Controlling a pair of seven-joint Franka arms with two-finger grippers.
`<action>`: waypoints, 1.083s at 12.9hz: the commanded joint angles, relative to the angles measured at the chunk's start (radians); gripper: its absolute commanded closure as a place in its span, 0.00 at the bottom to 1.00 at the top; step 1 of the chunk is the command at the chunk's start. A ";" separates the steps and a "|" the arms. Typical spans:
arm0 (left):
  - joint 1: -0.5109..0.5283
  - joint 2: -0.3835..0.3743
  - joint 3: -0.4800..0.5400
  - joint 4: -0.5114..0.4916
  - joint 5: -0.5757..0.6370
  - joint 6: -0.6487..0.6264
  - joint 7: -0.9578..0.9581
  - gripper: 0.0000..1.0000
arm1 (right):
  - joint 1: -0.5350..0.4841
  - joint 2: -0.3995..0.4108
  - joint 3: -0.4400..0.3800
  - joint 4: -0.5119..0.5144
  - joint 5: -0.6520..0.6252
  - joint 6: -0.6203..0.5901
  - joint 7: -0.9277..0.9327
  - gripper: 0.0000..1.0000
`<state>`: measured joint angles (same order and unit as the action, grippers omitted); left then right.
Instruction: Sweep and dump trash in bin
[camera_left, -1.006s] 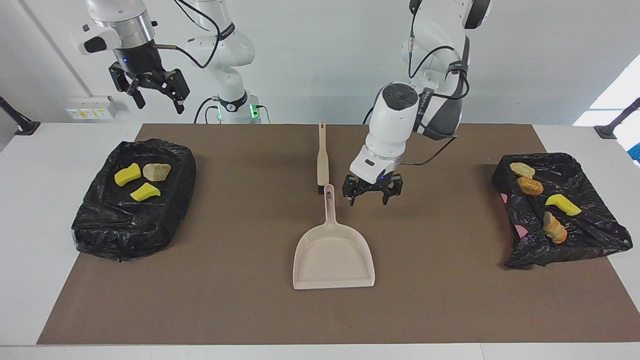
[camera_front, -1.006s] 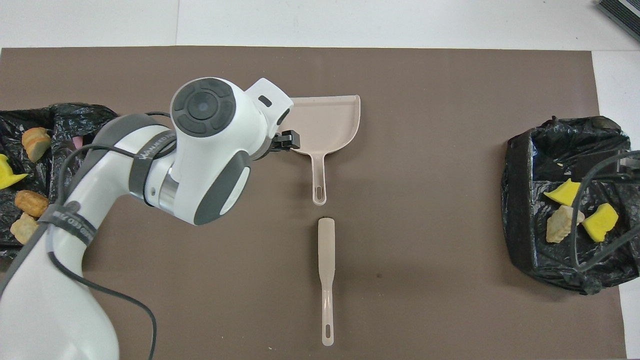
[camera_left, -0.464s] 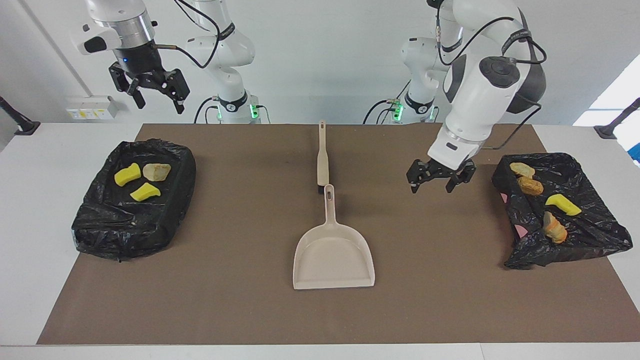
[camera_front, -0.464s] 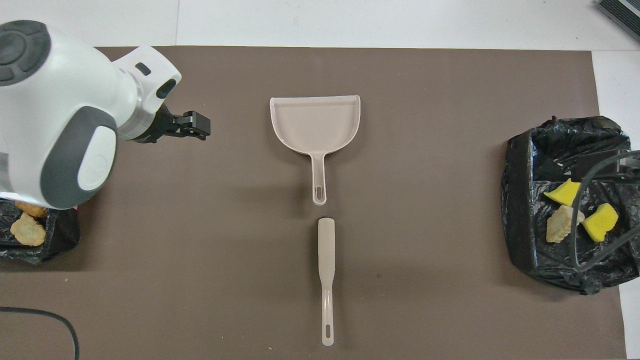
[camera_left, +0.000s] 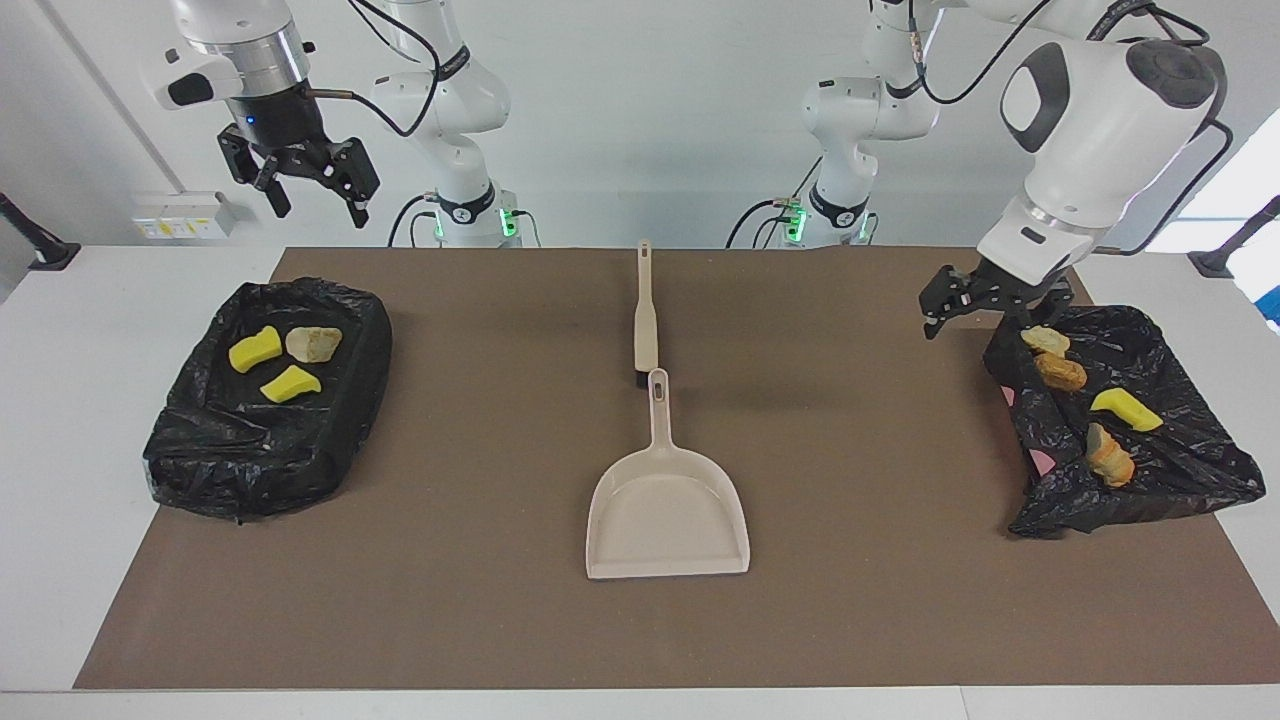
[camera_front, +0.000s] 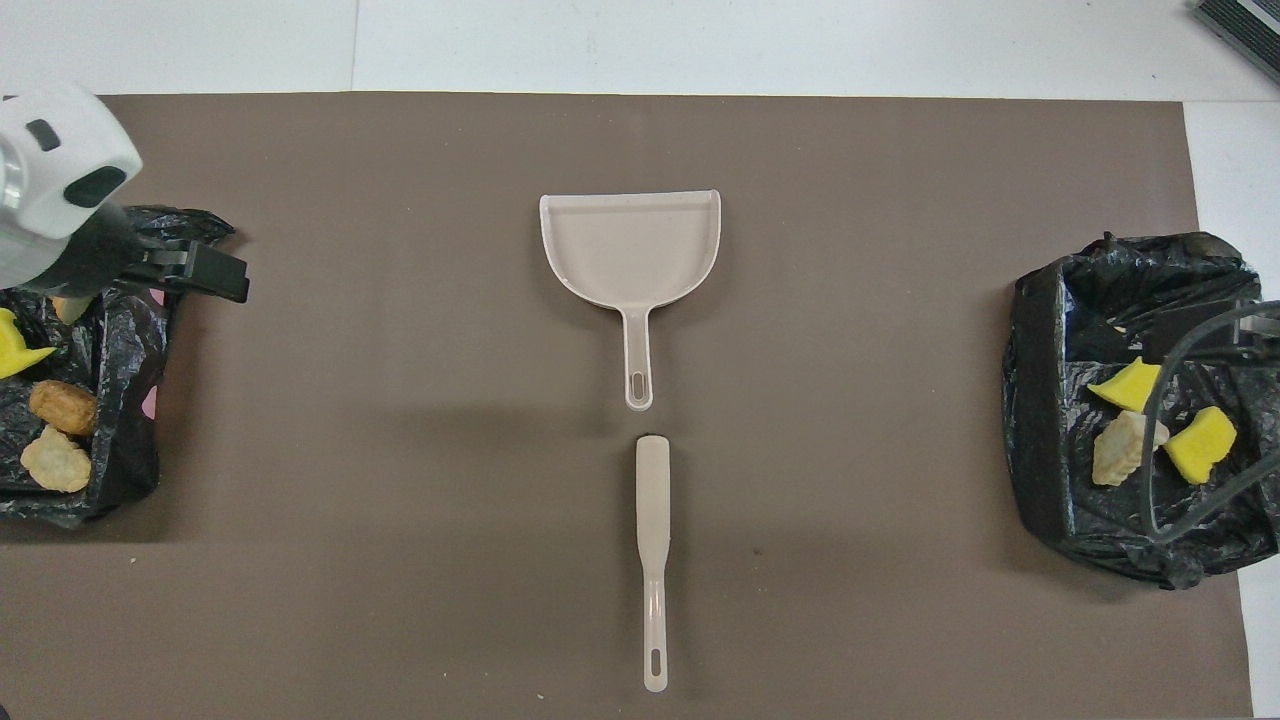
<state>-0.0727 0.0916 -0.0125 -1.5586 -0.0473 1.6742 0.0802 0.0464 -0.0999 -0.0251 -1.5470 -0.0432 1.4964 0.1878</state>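
Both claws spread, empty: left claw (camera_left: 990, 302) over bin (camera_left: 1180, 470) edge, right claw (camera_left: 300, 180) aloft w/ trash (camera_left: 1125, 409) binned.

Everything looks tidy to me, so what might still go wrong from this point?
The left gripper, open, hangs high above the edge of the black bag-lined bin at its end of the table; swinging low, it might snag the loose plastic. That bin sags, so the bread lump near its low rim might tumble out. The right gripper waits high over its end.
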 joint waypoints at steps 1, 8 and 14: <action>0.027 -0.047 0.005 -0.014 -0.006 -0.057 0.021 0.00 | -0.010 -0.006 0.002 -0.008 0.006 0.001 -0.019 0.00; 0.022 -0.180 0.029 -0.107 0.032 -0.159 0.065 0.00 | -0.010 -0.006 0.002 -0.008 0.006 0.001 -0.019 0.00; 0.010 -0.168 0.029 -0.051 0.035 -0.192 0.064 0.00 | -0.010 -0.006 0.002 -0.008 0.006 0.001 -0.019 0.00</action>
<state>-0.0486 -0.0666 0.0113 -1.6027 -0.0316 1.5006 0.1350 0.0464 -0.0999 -0.0251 -1.5470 -0.0432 1.4964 0.1878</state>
